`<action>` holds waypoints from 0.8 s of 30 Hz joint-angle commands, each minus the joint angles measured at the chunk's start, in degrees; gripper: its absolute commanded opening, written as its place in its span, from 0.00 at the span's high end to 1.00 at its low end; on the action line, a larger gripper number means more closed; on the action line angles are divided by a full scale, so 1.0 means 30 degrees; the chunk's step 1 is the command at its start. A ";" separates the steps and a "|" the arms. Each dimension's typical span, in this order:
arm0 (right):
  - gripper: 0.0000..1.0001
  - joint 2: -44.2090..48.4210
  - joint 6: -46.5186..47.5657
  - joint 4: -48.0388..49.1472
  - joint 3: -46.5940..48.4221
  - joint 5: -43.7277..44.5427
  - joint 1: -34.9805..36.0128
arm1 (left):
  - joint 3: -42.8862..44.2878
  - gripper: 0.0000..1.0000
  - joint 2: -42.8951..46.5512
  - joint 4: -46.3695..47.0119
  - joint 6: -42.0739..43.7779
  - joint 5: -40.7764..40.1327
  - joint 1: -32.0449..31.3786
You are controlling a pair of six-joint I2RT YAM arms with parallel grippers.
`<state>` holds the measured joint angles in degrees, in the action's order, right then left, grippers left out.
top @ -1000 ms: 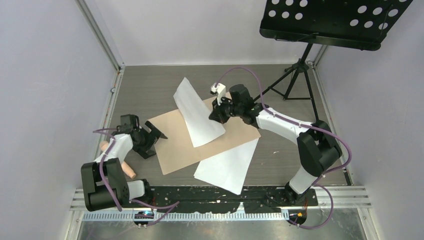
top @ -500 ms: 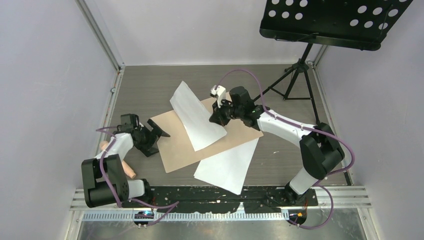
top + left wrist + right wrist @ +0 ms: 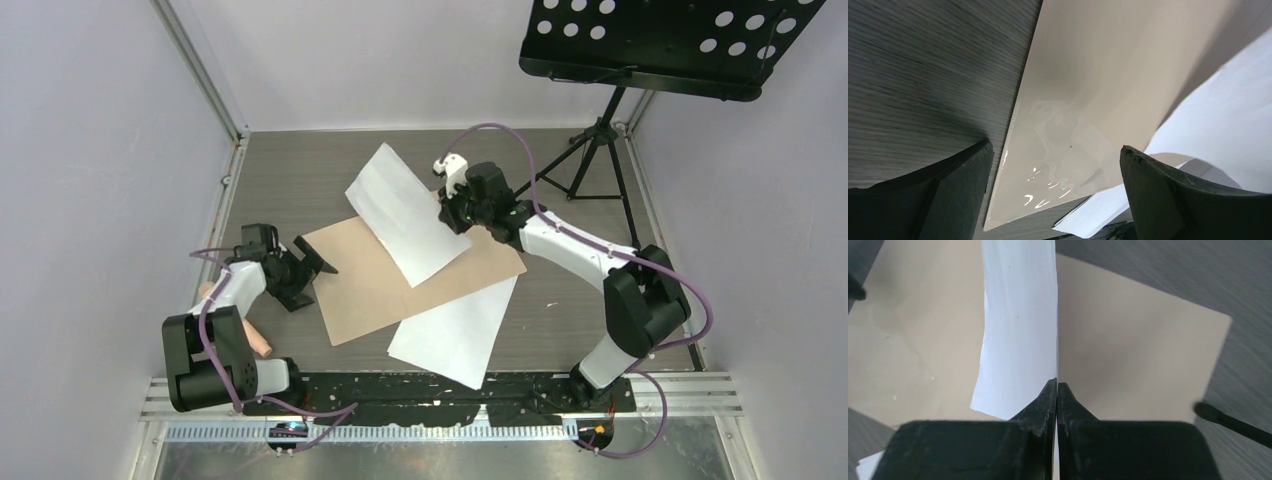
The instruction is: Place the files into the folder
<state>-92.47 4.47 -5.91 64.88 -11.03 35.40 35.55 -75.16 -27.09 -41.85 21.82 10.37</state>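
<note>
The tan folder (image 3: 370, 285) lies flat on the dark table, mid-scene. My right gripper (image 3: 446, 212) is shut on the edge of a white sheet (image 3: 405, 210) and holds it above the folder's far part. In the right wrist view the sheet (image 3: 1018, 325) runs edge-on between my shut fingers (image 3: 1057, 390), over the folder (image 3: 1138, 355). A second white sheet (image 3: 455, 335) lies flat with one part under the folder's near right edge. My left gripper (image 3: 305, 268) is open and empty at the folder's left edge. The left wrist view shows the folder's glossy corner (image 3: 1058, 150) between its fingers.
A black music stand (image 3: 660, 40) on a tripod (image 3: 590, 150) stands at the back right. Purple walls and metal frame rails close in the table. A pinkish object (image 3: 255, 340) lies by the left arm's base.
My right gripper has moved back and a little right with the sheet, which now lies flatter and reaches farther past the folder's far edge. The left arm has barely moved.
</note>
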 commanded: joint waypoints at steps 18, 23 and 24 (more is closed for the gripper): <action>0.94 -0.1198 0.0059 -0.5791 0.3439 0.4541 -0.3502 | 0.3736 0.00 -0.0854 -0.4107 0.1097 -0.6275 -0.2132; 0.95 -0.2676 -0.2173 -0.6692 0.4504 0.1177 -0.3839 | 0.4146 0.00 -0.0910 -0.4408 0.1072 -0.6471 -0.2492; 0.95 -0.3011 -0.2591 -0.6843 0.4607 0.0510 -0.3928 | 0.4179 0.00 -0.0928 -0.4414 0.1122 -0.6522 -0.2505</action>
<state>-98.74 2.35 -23.77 74.67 -0.38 24.25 45.65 -77.89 -38.83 -38.72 4.08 3.38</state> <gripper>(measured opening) 0.062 0.994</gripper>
